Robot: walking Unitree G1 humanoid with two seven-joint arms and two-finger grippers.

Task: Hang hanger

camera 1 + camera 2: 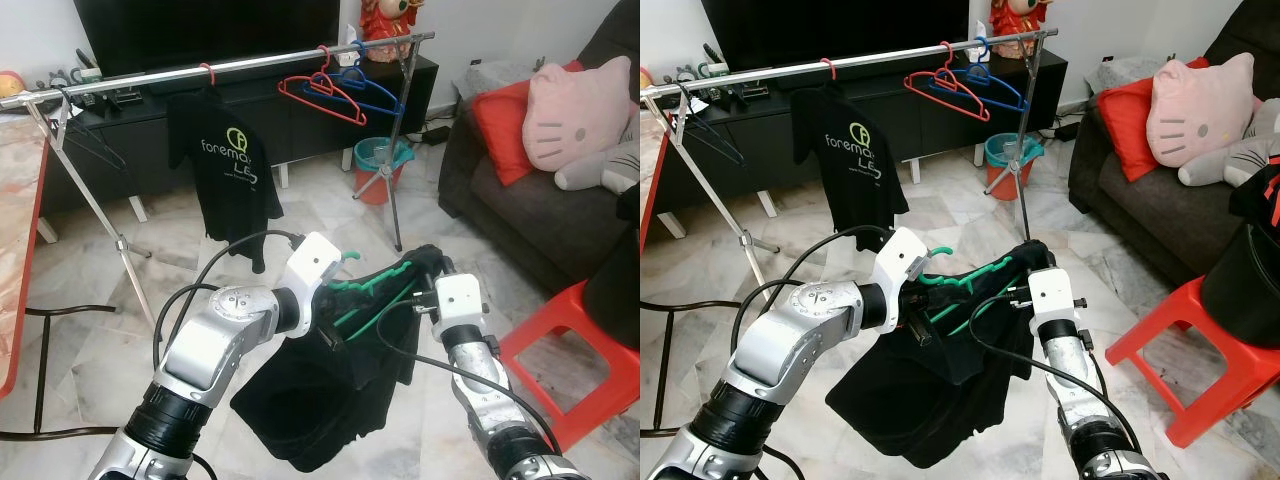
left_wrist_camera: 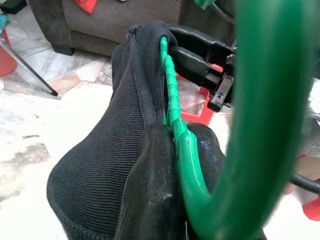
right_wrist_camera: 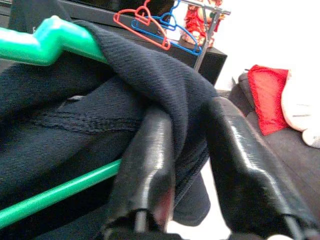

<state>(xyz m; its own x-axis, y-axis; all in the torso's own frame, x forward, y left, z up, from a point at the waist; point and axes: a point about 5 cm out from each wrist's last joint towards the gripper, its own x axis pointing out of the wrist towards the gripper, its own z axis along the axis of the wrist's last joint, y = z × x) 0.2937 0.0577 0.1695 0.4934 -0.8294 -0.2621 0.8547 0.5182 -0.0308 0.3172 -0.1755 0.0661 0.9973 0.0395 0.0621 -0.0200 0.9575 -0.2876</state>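
A green plastic hanger with a black garment draped over it hangs low in front of me. My left gripper is shut on the hanger just below its hook, and one finger presses against the green bar. My right gripper is at the hanger's far end, and its fingers are closed on a fold of the black cloth. The metal clothes rail stands further off, above and behind the hanger.
On the rail hang a black printed T-shirt, a red hanger and a blue hanger. A red stool and a dark sofa are on the right. A red-edged table is on the left.
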